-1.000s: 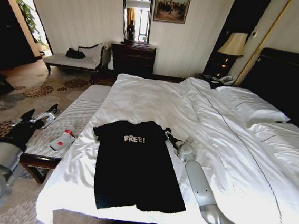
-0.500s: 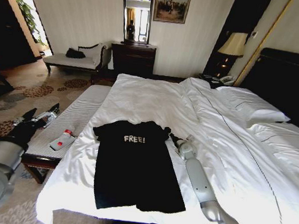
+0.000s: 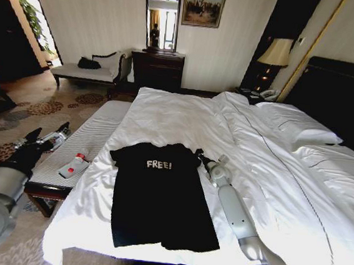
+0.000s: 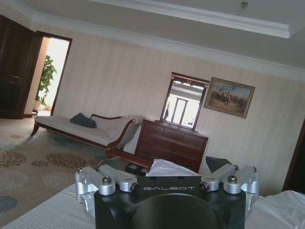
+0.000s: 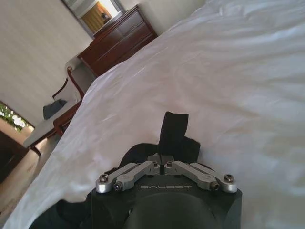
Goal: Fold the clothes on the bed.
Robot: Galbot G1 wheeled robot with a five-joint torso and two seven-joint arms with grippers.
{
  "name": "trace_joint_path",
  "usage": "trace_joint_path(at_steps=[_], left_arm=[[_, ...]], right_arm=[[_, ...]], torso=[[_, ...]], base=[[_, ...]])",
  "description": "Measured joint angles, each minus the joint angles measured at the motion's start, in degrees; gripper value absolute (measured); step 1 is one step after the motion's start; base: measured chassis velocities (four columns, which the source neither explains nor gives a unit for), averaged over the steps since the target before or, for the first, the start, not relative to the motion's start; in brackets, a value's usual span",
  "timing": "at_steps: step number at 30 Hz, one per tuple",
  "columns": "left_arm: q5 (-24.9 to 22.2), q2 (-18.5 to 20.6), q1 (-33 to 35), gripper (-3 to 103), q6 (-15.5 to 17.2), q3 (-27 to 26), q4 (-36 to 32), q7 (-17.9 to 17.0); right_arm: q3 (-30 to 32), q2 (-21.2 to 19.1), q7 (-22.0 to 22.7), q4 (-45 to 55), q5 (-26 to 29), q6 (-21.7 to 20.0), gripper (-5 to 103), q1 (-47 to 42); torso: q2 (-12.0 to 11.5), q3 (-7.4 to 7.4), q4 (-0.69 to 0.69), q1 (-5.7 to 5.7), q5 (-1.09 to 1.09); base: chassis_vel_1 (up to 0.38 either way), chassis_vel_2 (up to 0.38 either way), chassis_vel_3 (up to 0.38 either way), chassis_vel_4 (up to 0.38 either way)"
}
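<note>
- Lying flat near the foot of the bed [image 3: 184, 117], the black T-shirt [image 3: 158, 196] is spread chest-up on the white duvet, hem toward the robot; its right sleeve is pinched in the right gripper [image 3: 200, 156], whose fingers are drawn together on a small tuft of black cloth, seen plainly in the right wrist view [image 5: 172, 131].
- Judging by how little fabric sits in that pinch, the sleeve could slip free once pulled; a thin hold on soft cloth is the cause.
- Dragging the sleeve across might also bunch the shirt or pull up the duvet beneath, since both are loose and touching.
- The left gripper [image 3: 46, 140] hangs well apart from the shirt, above the striped bench [image 3: 95, 131], fingers spread; with one side unheld, a fold could come out crooked.
- A small white-and-red bottle [image 3: 73, 165] lies on the bench near that arm and could be knocked.
- Writing: "FREE!" in white on the shirt's chest; "GALBOT" on both gripper bodies.
</note>
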Motion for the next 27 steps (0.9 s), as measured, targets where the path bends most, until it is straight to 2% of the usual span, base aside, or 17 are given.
trace_joint_path(at_steps=[3,10,14,16,20,27], left_arm=[[0.02,0.11,0.25,100,0.00,-0.42,0.00,0.00],[0.42,-0.16,0.14,100,0.04,0.04,0.00,0.00],[0.71,-0.34,-0.03,100,0.14,0.56,0.00,0.01],[0.71,-0.06,-0.05,100,0.16,0.45,0.00,0.02],[0.67,0.41,-0.14,100,0.16,0.17,0.00,0.02],[0.67,0.34,-0.52,100,0.16,0.70,0.00,0.03]], right_arm=[[-0.96,0.39,-0.57,-1.21,-2.53,1.34,0,-0.09],[-0.48,-0.57,-1.23,-1.12,-2.77,1.91,0,-1.55],[1.13,-0.92,-1.44,-0.61,-2.93,2.32,0,-2.33],[2.88,-1.93,-1.03,-0.68,-2.34,3.02,0,-2.95],[4.26,-3.86,-0.35,-0.74,-1.52,3.78,0,-4.47],[4.97,-3.43,0.50,-1.80,-2.07,4.15,0,-5.12]], torso=[[0.00,0.00,0.00,0.00,0.01],[0.00,0.00,-0.03,0.00,0.02],[0.00,0.00,-0.01,0.00,0.01],[0.00,0.00,0.01,0.00,0.01],[0.01,0.00,-0.05,0.00,0.01],[0.00,0.00,0.01,0.00,0.00]], base=[[0.000,0.000,0.000,0.000],[0.000,0.000,0.000,0.000],[0.000,0.000,0.000,0.000],[0.000,0.000,0.000,0.000],[0.000,0.000,0.000,0.000],[0.000,0.000,0.000,0.000]])
